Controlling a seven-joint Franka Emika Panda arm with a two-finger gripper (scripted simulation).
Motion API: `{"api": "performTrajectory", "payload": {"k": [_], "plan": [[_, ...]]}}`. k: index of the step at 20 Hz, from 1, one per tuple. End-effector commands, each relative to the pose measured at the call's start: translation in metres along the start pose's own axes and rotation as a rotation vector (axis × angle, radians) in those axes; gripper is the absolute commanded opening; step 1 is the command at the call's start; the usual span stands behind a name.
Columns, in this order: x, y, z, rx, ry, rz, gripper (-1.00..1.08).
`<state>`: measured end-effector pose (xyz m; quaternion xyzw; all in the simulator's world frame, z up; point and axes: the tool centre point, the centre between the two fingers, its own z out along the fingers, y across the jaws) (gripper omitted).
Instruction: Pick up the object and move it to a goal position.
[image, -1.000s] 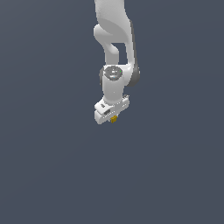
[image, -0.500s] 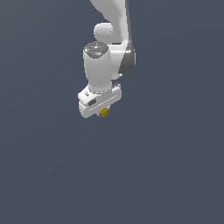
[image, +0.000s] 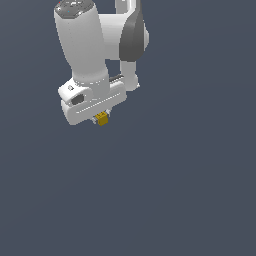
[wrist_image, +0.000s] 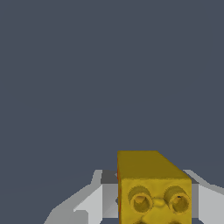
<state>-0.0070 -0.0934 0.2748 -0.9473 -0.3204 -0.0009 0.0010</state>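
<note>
Your fingers (wrist_image: 94, 199) clamp the block (image: 102, 119) only at its upper end; swing fast and it could twist loose and drop to the table (image: 175, 200).

Plain slate backdrop, nothing else

Background (image: 190, 190) is one flat dark blue-grey fill in the exterior view, edge to edge. No visible seam between floor and wall, can't tell which it is. Wrist view shows the same uniform blue-grey field. Light is even and diffuse, no cast shadows on the backdrop.
</note>
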Motion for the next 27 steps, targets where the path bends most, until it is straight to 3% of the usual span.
{"api": "performTrajectory", "payload": {"k": [1, 13, 27], "plan": [[-0.001, 0.013, -0.021, 0.001, -0.001, -0.001, -1.00], [-0.002, 0.061, -0.093, -0.001, -0.002, 0.000, -1.00], [-0.001, 0.077, -0.115, -0.001, -0.002, 0.001, -1.00]]}}
